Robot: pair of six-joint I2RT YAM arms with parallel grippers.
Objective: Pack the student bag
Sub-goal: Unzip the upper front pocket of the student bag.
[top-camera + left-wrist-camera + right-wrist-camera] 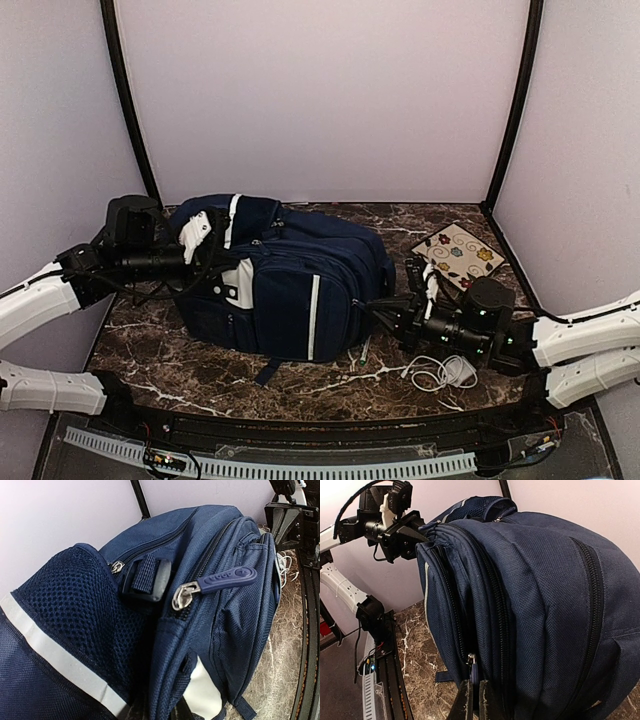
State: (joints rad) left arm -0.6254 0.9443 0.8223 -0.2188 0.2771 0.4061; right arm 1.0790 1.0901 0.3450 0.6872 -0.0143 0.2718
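Two grips on! My right claw (475,692) pinches the zip pull (472,669) just ahead. My left claw (418,532) clamps the bag (545,580).

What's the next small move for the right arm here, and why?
Probably draw the right gripper along the zipper track: it is shut on the zipper pull, the student bag looks partly unzipped, and the left gripper holds its top.

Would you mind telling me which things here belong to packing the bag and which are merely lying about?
In the job: student bag; its zipper pull, pinched by the right gripper; left gripper, holding the bag's top end.
Lying about: flowered pad; white cable; both untouched.
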